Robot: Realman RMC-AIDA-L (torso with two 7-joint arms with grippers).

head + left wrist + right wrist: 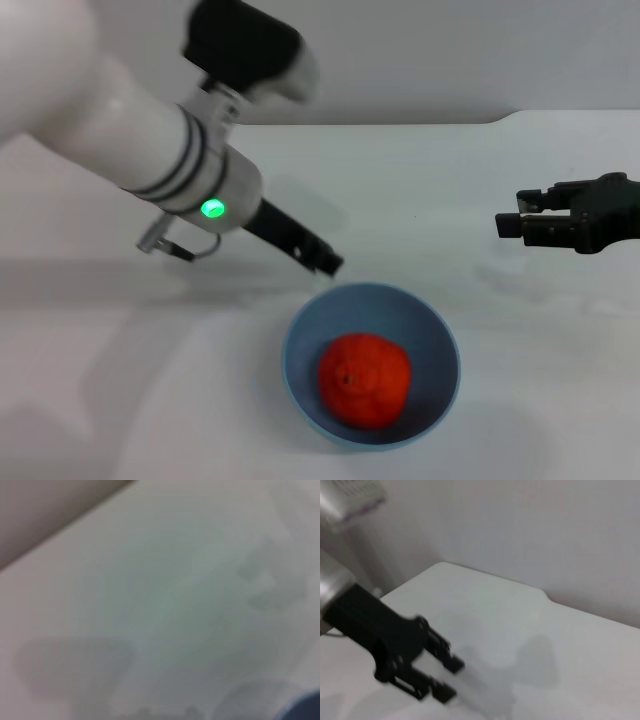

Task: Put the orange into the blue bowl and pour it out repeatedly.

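While the orange [364, 381] lies inside the blue bowl [303, 340], settled on its floor with the dark stem nub facing up, both arms stand clear of it.

Blue bowl: upright on the white table [480, 180], near the front edge, glossy, round.

Left hand [322, 258]: reaches in from the upper left on a white arm with a green light lit; dark tip sits just above the bowl's far rim, apart from the orange. Grasping nothing; its fingers are slightly parted.

Right hand [509, 215]: off to the right, well apart from the bowl, level above the table, fingers parted, empty.

Right wrist view: the left hand [451, 680] with fingers apart over the table.
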